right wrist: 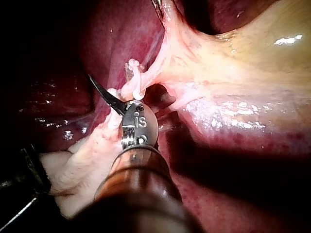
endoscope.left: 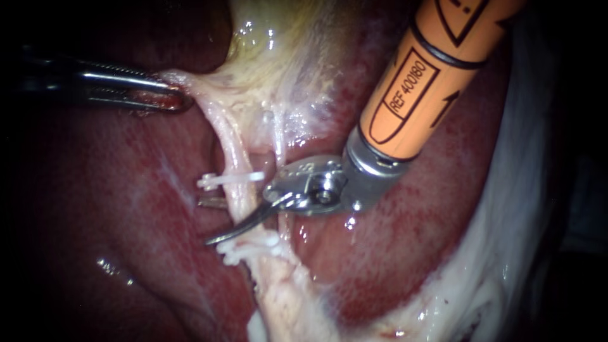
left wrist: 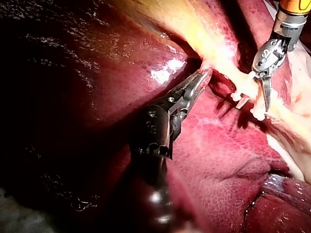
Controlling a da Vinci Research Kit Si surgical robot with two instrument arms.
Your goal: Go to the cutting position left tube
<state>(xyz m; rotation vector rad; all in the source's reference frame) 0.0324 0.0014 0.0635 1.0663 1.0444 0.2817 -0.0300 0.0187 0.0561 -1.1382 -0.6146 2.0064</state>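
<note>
my left instrument (endoscope.left: 180, 99) is clamped on pale tissue (endoscope.left: 209, 88), my right instrument (endoscope.left: 204, 221) has blades apart around the left tube (endoscope.left: 233, 158), between white clips (endoscope.left: 215, 182)

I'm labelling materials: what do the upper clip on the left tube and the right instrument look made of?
Upper clip: white, matt, probably plastic. Right instrument: blade and hinge bright polished metal, glinting; sleeve glossy orange, perhaps plastic.

Dark red liver (endoscope.left: 114, 240) fills the background, its wet surface catching small bright glints (left wrist: 163, 73) from a close light. Around it the edges sink into blackness. A pale whitish sheet (endoscope.left: 529, 158) borders the liver on the endoscope view's right.
</note>
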